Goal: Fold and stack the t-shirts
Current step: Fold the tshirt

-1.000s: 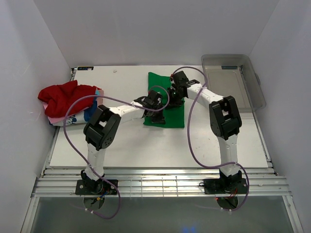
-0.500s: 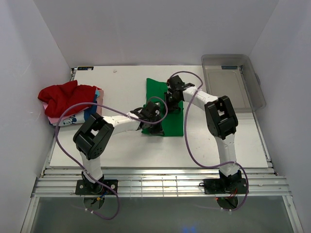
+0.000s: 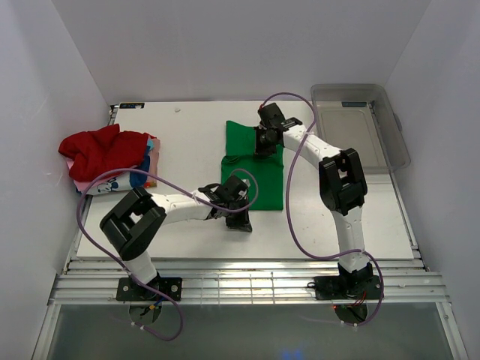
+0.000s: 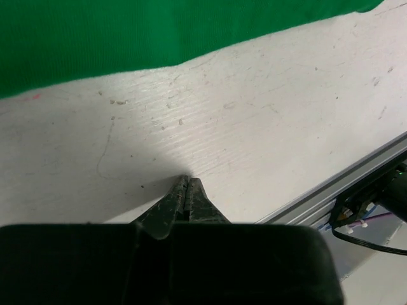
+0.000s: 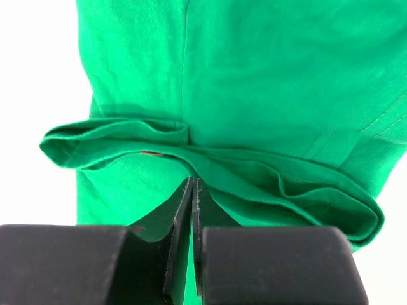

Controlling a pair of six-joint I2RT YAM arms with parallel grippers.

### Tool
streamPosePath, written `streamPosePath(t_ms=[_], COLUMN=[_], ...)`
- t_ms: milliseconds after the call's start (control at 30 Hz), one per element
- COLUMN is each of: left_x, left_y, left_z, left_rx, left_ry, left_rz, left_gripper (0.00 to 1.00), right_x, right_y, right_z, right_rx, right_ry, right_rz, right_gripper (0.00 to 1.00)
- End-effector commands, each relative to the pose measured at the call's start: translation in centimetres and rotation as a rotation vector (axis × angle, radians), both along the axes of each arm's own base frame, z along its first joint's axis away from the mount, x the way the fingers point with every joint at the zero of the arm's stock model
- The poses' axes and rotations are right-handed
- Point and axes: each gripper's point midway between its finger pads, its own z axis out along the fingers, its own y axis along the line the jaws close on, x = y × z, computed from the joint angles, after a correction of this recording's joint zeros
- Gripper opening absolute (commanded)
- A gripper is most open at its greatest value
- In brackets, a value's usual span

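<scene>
One of three under way: green t-shirt (image 3: 255, 171) at the centre of the counter (image 3: 187, 139), partly folded. Left tool (image 4: 187, 184) pinched shut, empty, low beside its near hem; right tool (image 5: 193, 184) shut too, nosing a far fold. Red t-shirt (image 3: 97, 148) and printed t-shirt (image 3: 112, 184) lie heaped left, unfolded, nothing stacked.

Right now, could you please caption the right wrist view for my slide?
Shut right fingers, tips at a bunched fold of the green shirt on the table.
</scene>
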Motion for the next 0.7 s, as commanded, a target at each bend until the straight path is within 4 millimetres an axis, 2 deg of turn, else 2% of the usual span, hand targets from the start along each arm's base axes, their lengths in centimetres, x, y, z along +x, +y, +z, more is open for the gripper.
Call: streamPosePath(t_ms=[0, 33, 100, 133, 167, 200, 233, 267, 300, 333, 367, 400, 433, 467, 500, 533, 567, 667], left_x=[1.0, 1.9, 3.4, 4.1, 4.9, 6.2, 7.0, 8.3, 9.2, 9.9, 11.1, 11.8, 12.8, 13.2, 13.4, 13.5, 14.0, 13.8], left_y=[0.1, -0.1, -0.7, -0.6, 0.0, 0.1, 0.5, 1.9, 2.5, 3.4, 5.0, 5.8, 7.5, 8.2, 8.9, 9.6, 10.5, 11.0], left_z=[2.0, 2.6, 4.2, 4.8, 5.1, 6.4, 7.3, 7.8, 8.8, 9.2, 10.0, 10.3, 10.3, 10.4, 10.2, 9.5, 9.2, 7.1], left_rx=[0.013, 0.019, 0.026, 0.037, 0.071, 0.08, 0.087, 0.137, 0.146, 0.163, 0.169, 0.173, 0.183, 0.181, 0.187, 0.203, 0.209, 0.219], left_ry=[-0.074, -0.108, -0.157, -0.177, -0.204, -0.253, -0.287, -0.33, -0.36, -0.377, -0.394, -0.404, -0.403, -0.408, -0.407, -0.397, -0.387, -0.326], left_rz=[0.015, 0.026, 0.042, 0.058, 0.082, 0.111, 0.13, 0.18, 0.212, 0.24, 0.29, 0.316, 0.36, 0.374, 0.37, 0.373, 0.387, 0.353], left_gripper=[0.0, 0.0, 0.0, 0.0, 0.0, 0.0, 0.0, 0.0, 0.0, 0.0, 0.0, 0.01, 0.16, 0.28, 0.4, 0.62, 0.66, 0.71], right_x=[1.2, 1.3, 0.8, 0.7, 0.2, 0.0, -0.4, -1.3, -1.8, -2.5, -3.4, -4.7, -5.6, -6.4, -7.2, -8.5, -9.1, -11.7], right_y=[-0.2, -0.3, -0.7, -0.8, -1.2, -1.3, -1.5, -1.8, -2.0, -2.3, -2.9, -3.6, -4.2, -4.6, -5.0, -6.4, -6.9, -8.0], right_z=[2.7, 3.7, 3.9, 5.1, 5.1, 5.4, 6.7, 6.3, 6.4, 7.3, 7.1, 5.8, 6.6, 6.3, 5.9, 5.0, 4.7, 3.2], right_rx=[-0.006, 0.005, 0.003, 0.014, 0.004, 0.004, 0.014, 0.011, 0.01, 0.012, -0.001, -0.023, -0.019, -0.026, -0.031, -0.064, -0.073, -0.078], right_ry=[-0.072, -0.097, -0.103, -0.127, -0.126, -0.132, -0.152, -0.134, -0.128, -0.137, -0.115, -0.076, -0.084, -0.072, -0.059, -0.045, -0.035, 0.014], right_rz=[-0.014, -0.018, -0.025, -0.026, -0.027, -0.024, -0.021, -0.012, -0.011, -0.01, -0.013, -0.017, -0.022, -0.026, -0.029, -0.057, -0.066, -0.077], right_gripper=[0.08, 0.08, 0.08, 0.08, 0.08, 0.08, 0.08, 0.08, 0.08, 0.1, 0.17, 0.23, 0.3, 0.42, 0.46, 0.49, 0.54, 0.62])
